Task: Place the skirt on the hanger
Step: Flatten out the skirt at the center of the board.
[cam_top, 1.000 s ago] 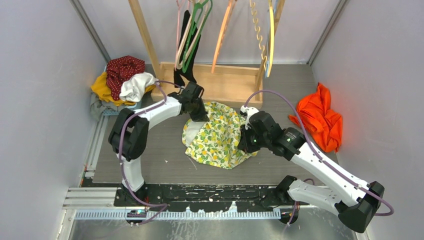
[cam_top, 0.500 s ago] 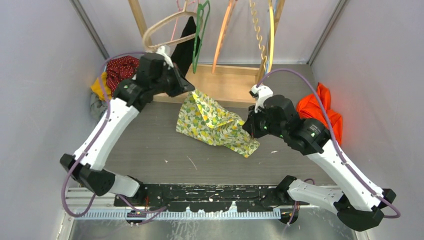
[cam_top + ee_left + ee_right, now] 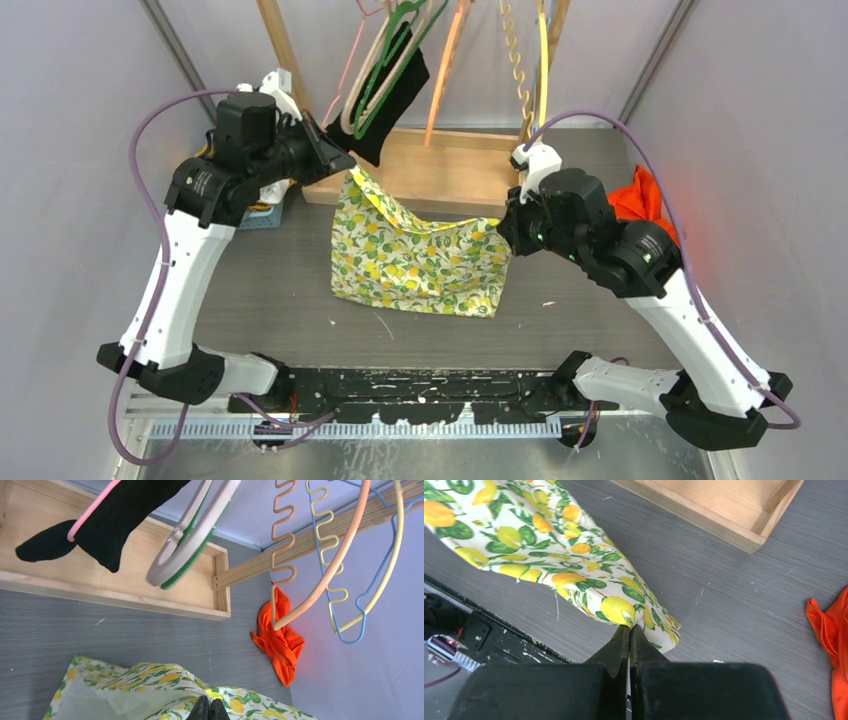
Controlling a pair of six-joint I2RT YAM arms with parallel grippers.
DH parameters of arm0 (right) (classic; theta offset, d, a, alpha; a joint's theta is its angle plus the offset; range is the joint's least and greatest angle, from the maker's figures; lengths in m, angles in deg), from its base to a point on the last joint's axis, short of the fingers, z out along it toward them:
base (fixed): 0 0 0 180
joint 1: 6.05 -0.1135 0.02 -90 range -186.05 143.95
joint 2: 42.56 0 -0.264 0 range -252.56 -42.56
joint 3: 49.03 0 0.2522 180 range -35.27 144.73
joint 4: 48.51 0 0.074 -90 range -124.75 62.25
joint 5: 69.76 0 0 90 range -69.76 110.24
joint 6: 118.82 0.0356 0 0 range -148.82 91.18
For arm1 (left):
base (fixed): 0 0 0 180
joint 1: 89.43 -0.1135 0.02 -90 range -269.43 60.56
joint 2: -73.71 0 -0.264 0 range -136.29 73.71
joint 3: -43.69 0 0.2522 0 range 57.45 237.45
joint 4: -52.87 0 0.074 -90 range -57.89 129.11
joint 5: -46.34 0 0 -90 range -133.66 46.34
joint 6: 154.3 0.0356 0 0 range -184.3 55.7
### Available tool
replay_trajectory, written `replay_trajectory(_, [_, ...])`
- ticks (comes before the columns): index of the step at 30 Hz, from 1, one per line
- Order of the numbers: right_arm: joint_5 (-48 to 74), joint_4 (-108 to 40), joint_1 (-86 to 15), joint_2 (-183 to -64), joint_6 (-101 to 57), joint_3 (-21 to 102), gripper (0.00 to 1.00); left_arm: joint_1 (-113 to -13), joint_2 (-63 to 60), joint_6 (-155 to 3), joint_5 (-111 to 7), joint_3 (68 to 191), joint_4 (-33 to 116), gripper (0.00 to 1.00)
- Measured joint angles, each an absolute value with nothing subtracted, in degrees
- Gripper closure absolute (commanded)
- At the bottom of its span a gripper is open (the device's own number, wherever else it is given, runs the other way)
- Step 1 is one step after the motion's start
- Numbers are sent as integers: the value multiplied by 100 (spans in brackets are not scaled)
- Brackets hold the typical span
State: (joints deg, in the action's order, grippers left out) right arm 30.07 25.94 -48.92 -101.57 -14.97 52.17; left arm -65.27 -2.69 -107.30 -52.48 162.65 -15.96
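One lemon-print skirt hangs spread between two grippers, in front of the wooden rack and below its hangers; it is on none of them. The left gripper is pressed together on the skirt's upper left corner, raised close to the lowest hanger tips. In the left wrist view its two fingertips meet with patterned cloth pinched between them. The right gripper is likewise clamped tight on the upper right corner, somewhat lower than the left one, so the top edge sags between the two. The right wrist view shows both jaws closed on a fold of the print. Whether the lower hem touches the grey desk cannot be told.

On the rack's rail hang at least six hangers:
- one thin pink hanger
- one pale wooden hanger
- one green hanger
- one wavy orange hanger
- one yellow hanger
- one blue wire hanger

They overlap, so the exact count is uncertain. One black garment is draped over the pink hanger.

One orange garment lies crumpled on the desk at the right, well apart from the skirt and partly hidden behind the right arm in the top view.
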Motion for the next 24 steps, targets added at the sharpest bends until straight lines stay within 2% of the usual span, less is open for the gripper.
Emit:
replay_trajectory(6, [3099, 2397, -4571, -10828, -1572, 5534, 99, -6803, -765, -10721, -5272, 17155, -1757, 100])
replay_trajectory(11, [2959, 2100, -3874, -11632, -1698, 6279, 99, -7224, -1613, -10739, -5559, 18121, -1716, 100])
replay_trajectory(16, [2871, 1851, -3524, -11855, -1834, 6784, 99, -7382, -2162, -10739, -5825, 18764, -1690, 100])
replay_trajectory(19, [2664, 1707, -3513, -11682, -1845, 6817, 99, -7382, -1825, -10748, -5906, 18241, -1453, 100])
replay_trajectory(24, [2242, 1416, -3515, -10832, -1762, 5807, 99, -7382, -350, -10850, -6096, 16137, -955, 100])
